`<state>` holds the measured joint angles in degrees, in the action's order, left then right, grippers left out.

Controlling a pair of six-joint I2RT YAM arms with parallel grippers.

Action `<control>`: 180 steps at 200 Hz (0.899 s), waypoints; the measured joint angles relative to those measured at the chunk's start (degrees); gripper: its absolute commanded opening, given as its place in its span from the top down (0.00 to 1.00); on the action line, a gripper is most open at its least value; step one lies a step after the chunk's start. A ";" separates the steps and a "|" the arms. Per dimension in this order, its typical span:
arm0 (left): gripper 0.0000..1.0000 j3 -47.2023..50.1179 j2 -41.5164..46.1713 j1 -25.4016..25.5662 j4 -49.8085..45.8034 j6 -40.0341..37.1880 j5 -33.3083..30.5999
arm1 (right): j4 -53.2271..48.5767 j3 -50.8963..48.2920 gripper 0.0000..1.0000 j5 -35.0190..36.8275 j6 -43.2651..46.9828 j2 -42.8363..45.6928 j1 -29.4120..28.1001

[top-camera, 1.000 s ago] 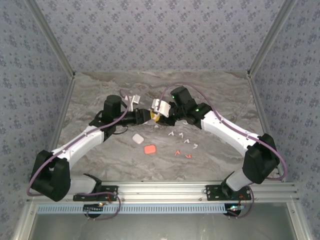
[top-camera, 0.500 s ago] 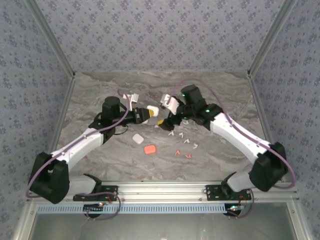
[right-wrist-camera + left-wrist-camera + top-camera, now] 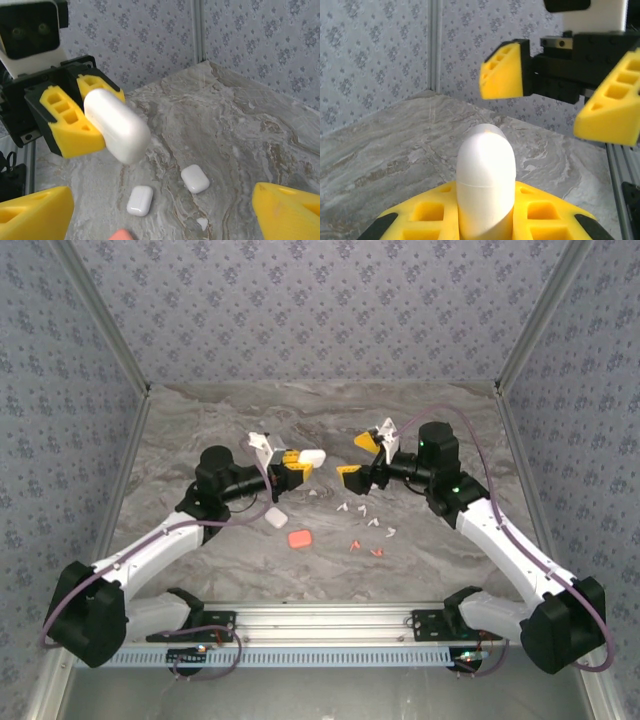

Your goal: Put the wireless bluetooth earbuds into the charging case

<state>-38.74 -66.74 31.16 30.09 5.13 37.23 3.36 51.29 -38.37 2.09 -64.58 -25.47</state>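
The left end effector (image 3: 292, 468) clamps its yellow fingers (image 3: 422, 215) on a white, pebble-shaped charging case (image 3: 311, 457). It holds the case in the air above the counter (image 3: 200, 410), with the rounded end jutting toward the opposite arm. The left wrist camera shows a thin seam across the case, and its lid looks shut. Facing it across a short gap, the right end effector (image 3: 357, 459) stands wide, its jaws spread well apart and gripping nothing. Below the two, the wireless bluetooth earbuds (image 3: 361, 508) lie loose on the marbled surface, all well apart from the held case. The small white ones are scattered nearer the right arm, and two red buds (image 3: 377, 552) lie close together toward the near edge. To their left, a white case (image 3: 275, 517) and a red case (image 3: 299, 538) rest near each other on the counter. The right wrist camera picks up a second white case (image 3: 195, 178) lying close to the first, with a single white bud near it. Patterned walls (image 3: 320, 310) enclose the counter on three sides.
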 measured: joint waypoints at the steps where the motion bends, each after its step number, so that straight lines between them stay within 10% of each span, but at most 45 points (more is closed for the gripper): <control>1: 1.00 0.00 0.00 0.02 0.00 -0.09 0.02 | 0.17 0.00 0.06 -0.02 0.00 -0.02 -0.04; 180: 1.00 -2.05 0.00 1.11 -1.62 -5.99 3.15 | 2.80 3.10 0.17 -0.63 1.73 -6.73 -2.21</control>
<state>-40.80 -66.74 32.27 28.47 -0.86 40.38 6.15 54.39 -39.00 3.81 -71.31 -27.68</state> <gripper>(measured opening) 0.201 0.830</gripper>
